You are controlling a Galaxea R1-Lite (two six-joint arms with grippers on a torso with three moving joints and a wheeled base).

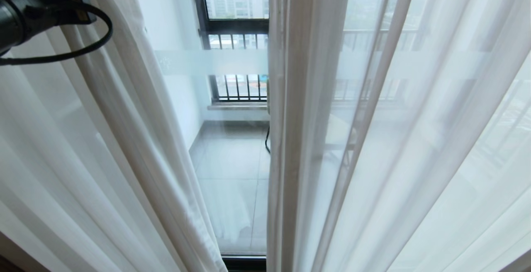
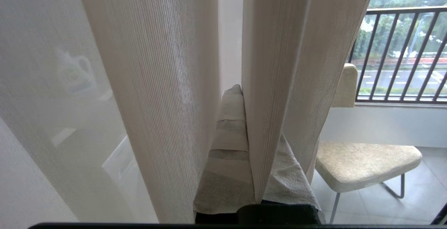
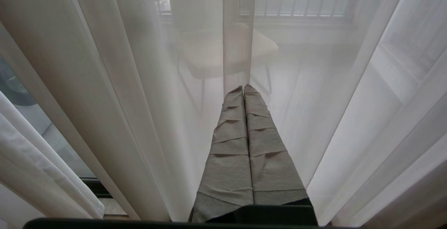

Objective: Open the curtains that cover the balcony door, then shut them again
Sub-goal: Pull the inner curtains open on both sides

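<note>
Two sheer panels of the curtains (image 1: pixel 373 139) hang parted in the head view, leaving a narrow gap through which the balcony door (image 1: pixel 232 172) glass shows, with its frosted band and the tiled balcony floor (image 1: pixel 232 156) behind. The left arm (image 1: pixel 25 10) reaches in at the upper left of that view, against the left panel. In the left wrist view the left gripper (image 2: pixel 244 117) has its padded fingers (image 2: pixel 228 141) pinched shut on a fold of the sheer fabric, which runs down between them; a chair (image 2: pixel 363 162) and the barred railing (image 2: pixel 401 54) lie beyond the glass. The right gripper (image 3: pixel 243 89) has its fingers (image 3: pixel 230 152) pressed together on nothing, pointing into the other panel without holding it. The gap looks only partly drawn, so I judge the opening step unfinished. The main risk is the thin fabric slipping out of the pinch if the arm pulls sideways faster than the pleats can slide along the rail; a hard tug could also strain the hooks above, which are out of sight. The loose cable (image 1: pixel 83 35) by the left wrist could snag a fold.
</note>
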